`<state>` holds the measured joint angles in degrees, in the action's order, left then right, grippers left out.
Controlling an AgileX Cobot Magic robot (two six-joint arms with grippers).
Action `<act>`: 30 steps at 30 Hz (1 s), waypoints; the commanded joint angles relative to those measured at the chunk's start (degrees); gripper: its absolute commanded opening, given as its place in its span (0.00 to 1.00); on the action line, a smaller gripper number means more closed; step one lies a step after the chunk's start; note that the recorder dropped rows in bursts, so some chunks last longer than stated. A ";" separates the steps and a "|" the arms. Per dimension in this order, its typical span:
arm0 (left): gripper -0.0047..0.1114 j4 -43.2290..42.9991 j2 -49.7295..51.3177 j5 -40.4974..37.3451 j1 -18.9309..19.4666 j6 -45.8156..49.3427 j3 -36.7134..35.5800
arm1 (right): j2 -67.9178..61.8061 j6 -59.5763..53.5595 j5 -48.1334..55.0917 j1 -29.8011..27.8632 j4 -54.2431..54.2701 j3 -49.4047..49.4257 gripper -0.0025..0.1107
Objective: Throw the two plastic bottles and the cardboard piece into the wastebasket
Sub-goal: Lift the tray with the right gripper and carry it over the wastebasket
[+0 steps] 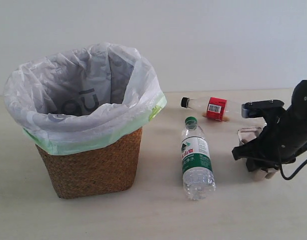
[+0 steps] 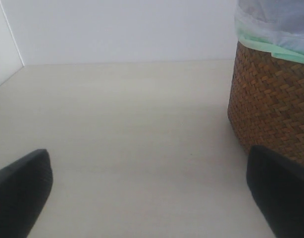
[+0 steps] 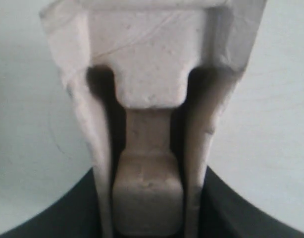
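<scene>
The beige cardboard piece (image 1: 248,134) lies on the table at the right, and my right gripper (image 1: 257,159) is down over it. In the right wrist view the tray (image 3: 149,74) runs between the two black fingers (image 3: 68,218), which press on its outer walls; the right gripper (image 3: 149,215) is shut on it. The green-capped bottle (image 1: 196,160) lies on its side just left of that gripper. Behind it lies the slim bottle with the black cap and red label (image 1: 208,106). The wastebasket (image 1: 93,165) stands at the left. My left gripper (image 2: 149,198) is open over bare table beside the wicker wall (image 2: 271,109).
A pale wall runs behind the table. The light table top (image 1: 158,215) stretches between the basket and the bottles. The left arm does not show in the exterior view.
</scene>
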<state>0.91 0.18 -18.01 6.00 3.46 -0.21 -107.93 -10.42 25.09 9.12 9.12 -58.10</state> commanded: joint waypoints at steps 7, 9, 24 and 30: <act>0.97 0.12 -0.18 0.42 0.14 -0.50 0.21 | 7.73 5.05 7.64 0.08 -0.56 -7.25 0.02; 0.97 0.12 -0.18 0.42 0.14 -0.50 0.21 | 10.38 6.83 7.65 0.08 -0.56 -8.36 0.02; 0.97 0.12 -0.18 0.42 0.14 -0.50 0.21 | 21.18 8.81 7.18 9.07 4.65 -17.99 0.02; 0.97 0.12 -0.18 0.42 0.14 -0.50 0.21 | 19.88 16.02 8.46 17.87 7.83 -22.45 0.02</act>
<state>0.91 0.18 -18.01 6.00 3.46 -0.21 -87.38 3.27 32.51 23.70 14.26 -78.37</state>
